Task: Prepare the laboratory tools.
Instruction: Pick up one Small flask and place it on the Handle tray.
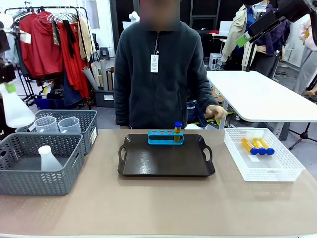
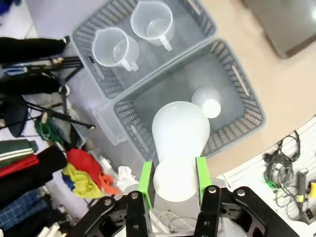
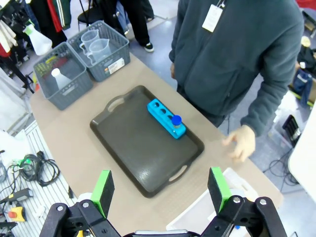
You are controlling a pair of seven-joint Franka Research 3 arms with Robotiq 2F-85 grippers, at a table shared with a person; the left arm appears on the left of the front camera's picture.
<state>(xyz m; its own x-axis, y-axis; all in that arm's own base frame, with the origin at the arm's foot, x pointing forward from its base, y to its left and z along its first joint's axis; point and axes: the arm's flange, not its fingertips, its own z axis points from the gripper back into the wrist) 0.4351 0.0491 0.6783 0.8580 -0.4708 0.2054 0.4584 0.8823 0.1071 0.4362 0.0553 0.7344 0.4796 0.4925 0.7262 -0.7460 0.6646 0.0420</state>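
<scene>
Clothes rack (image 1: 47,39): standing at far left, carrying red and beige garments.
Rolled tubes (image 1: 96,74): leaning beside the rack, above a dark bin.
White table (image 1: 262,96): sitting behind at right, catching bright even light.
Floor (image 1: 106,116): showing grey beyond the tan tabletop (image 1: 158,203).
Tripod legs (image 1: 302,136): spreading at far right.
Cables (image 3: 34,168): lying tangled on a pale ribbed surface below the table edge.

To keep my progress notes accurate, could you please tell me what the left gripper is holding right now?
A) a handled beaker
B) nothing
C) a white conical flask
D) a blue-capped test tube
C: in the left wrist view the left gripper is clamped on the translucent white conical flask, held up above the grey mesh basket.
</scene>
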